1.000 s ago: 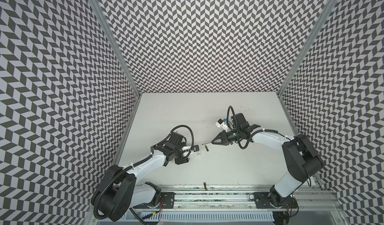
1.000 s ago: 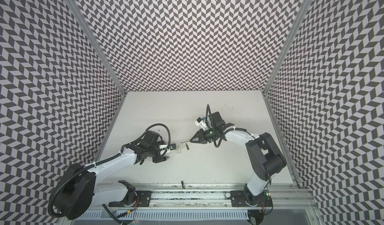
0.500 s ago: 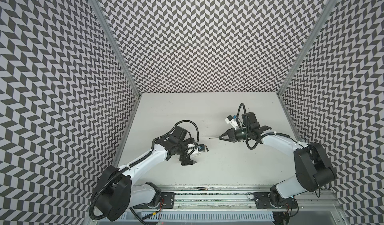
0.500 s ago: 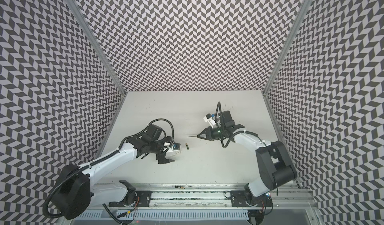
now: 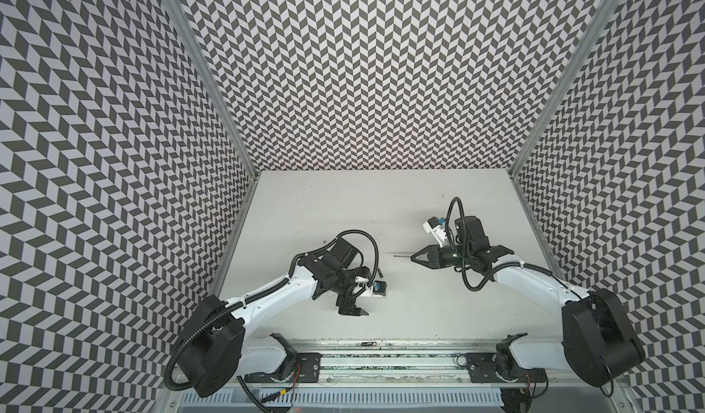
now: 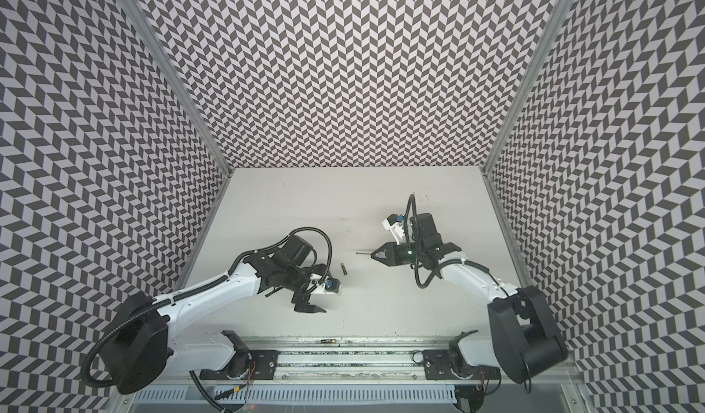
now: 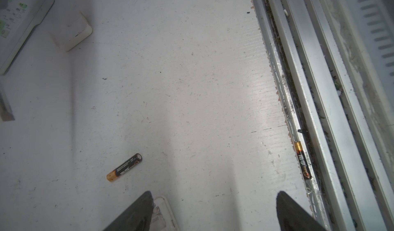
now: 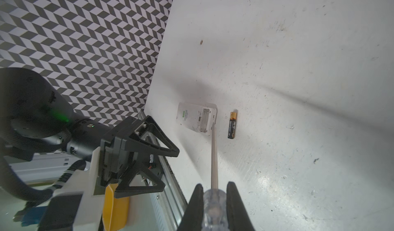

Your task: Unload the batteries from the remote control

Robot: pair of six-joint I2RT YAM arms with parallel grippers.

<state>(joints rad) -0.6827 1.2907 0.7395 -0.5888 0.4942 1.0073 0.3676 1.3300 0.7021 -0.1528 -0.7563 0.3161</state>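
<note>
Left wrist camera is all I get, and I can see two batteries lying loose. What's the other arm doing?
Observer: The right gripper is shut on a clear-handled screwdriver, with the shaft aimed toward the remote control.
Operator: Are more batteries hiding inside the remote?
Observer: In the right wrist view it lies back up with its compartment open, and I see no cell inside.
</note>
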